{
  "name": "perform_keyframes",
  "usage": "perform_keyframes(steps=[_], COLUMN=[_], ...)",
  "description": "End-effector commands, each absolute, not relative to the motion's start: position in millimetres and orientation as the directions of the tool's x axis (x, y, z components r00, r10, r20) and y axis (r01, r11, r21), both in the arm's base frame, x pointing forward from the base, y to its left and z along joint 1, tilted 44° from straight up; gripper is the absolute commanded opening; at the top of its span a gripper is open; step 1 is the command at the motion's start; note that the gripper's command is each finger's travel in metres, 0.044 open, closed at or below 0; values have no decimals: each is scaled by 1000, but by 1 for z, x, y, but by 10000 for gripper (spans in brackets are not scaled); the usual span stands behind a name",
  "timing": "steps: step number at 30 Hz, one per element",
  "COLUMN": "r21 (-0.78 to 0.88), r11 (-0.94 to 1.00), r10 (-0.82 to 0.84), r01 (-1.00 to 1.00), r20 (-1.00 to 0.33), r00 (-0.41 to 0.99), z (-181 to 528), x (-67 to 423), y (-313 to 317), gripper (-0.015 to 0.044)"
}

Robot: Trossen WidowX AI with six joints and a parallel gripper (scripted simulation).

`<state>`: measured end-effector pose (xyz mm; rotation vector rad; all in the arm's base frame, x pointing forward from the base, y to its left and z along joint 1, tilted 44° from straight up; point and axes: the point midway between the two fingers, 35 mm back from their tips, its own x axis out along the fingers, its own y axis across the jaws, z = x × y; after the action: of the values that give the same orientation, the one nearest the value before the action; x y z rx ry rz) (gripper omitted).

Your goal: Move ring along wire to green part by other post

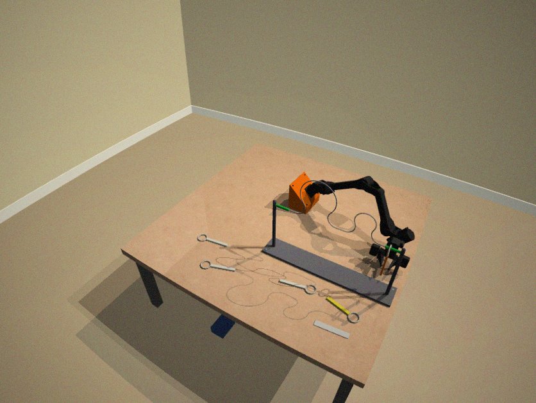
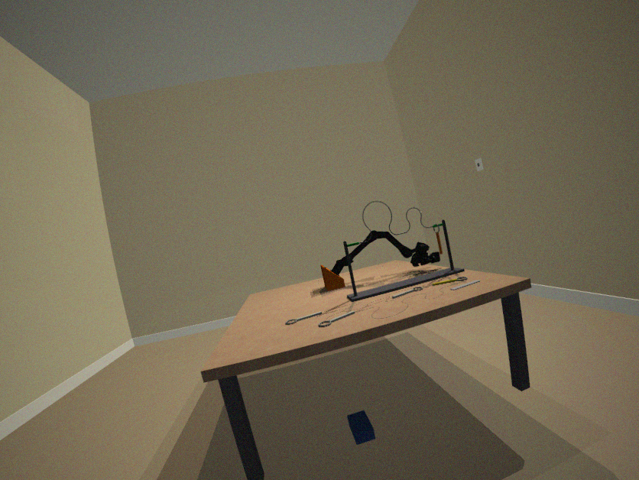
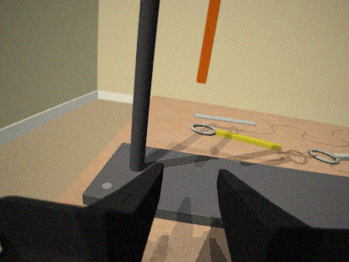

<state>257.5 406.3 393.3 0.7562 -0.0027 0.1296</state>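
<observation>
An orange wedge block (image 1: 303, 192) is set on the wooden table (image 1: 181, 225). Three grey-handled rings (image 1: 211, 239) (image 1: 216, 266) (image 1: 297, 285), a yellow-handled ring (image 1: 342, 308) and a grey strip (image 1: 331, 329) are laid nearer the table's front edge. A blue box (image 2: 361, 426) is seen on the floor beneath the table.

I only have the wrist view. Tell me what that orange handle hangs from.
Observer: In the exterior view the orange handle hangs from a ring threaded on the green part of the wire, beside the near post.
Operator: Give me the end effector's position against the handle.
Observer: The end effector sits low, around the handle's lower end, short of it, with nothing between its fingers.
Operator: Name the goal.
Observer: The other green part tops the far post, by the orange block.
</observation>
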Motion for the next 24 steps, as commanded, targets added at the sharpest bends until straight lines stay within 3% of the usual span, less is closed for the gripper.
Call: perform_keyframes(steps=[1, 12, 24], r21=[716, 715, 715], r11=[693, 694, 694], r10=[65, 65, 65], r01=[-82, -86, -87], r20=[52, 57, 58], r00=[997, 996, 996], z=[394, 430, 435], x=[261, 304, 313], y=[402, 373, 371], gripper=[160, 160, 160])
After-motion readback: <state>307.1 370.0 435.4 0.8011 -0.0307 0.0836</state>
